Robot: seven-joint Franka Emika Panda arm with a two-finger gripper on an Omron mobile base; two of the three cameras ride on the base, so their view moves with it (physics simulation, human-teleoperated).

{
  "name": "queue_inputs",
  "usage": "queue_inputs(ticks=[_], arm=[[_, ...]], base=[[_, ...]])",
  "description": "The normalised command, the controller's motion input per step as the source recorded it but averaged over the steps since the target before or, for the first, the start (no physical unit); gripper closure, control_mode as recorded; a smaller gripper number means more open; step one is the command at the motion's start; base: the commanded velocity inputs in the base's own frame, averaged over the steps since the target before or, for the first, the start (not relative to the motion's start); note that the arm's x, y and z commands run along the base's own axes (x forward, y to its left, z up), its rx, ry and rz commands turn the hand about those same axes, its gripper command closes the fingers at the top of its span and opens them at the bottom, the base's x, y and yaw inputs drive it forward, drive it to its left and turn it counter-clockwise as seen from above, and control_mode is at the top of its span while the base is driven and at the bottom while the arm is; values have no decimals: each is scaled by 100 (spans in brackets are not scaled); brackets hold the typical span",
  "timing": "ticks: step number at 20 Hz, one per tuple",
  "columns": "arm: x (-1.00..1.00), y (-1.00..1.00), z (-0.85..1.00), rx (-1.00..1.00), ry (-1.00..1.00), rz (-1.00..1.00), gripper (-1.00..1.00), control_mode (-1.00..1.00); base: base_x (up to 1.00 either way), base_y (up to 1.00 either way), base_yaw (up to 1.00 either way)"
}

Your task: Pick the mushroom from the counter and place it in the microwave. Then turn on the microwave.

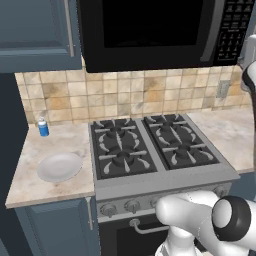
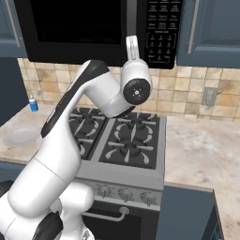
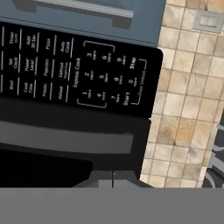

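The microwave [image 1: 150,30] hangs above the stove with its dark glass door closed. My gripper [image 3: 113,176] is shut with nothing between its fingertips. It is raised in front of the microwave's lower right corner, just left of the button keypad [image 3: 78,74] and beside the long handle [image 3: 65,140]. In the right base view the gripper [image 2: 132,41] points at the door handle. The counter [image 1: 30,182] lies to either side of the stove. The mushroom is out of view.
A white plate [image 1: 59,166] and a small blue bottle [image 1: 43,127] stand on the left counter. The black gas stove [image 1: 150,145] lies below the microwave. Dark blue wall cabinets [image 2: 211,33] flank it. A wall outlet [image 1: 223,89] sits on the tiled backsplash.
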Motion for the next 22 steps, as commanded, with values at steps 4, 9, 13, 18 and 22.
queue_inputs(ticks=[4,9,13,18,22], arm=[[8,0,-4,1,0,-2,100,-100],[12,-1,-1,1,0,-1,100,-100],[14,-5,0,2,0,-1,100,-100],[10,-6,-3,1,-1,0,100,-100],[10,-6,-4,1,-1,0,100,-100]], base=[[0,0,0],[0,0,0],[0,0,0],[0,0,0],[0,0,0]])
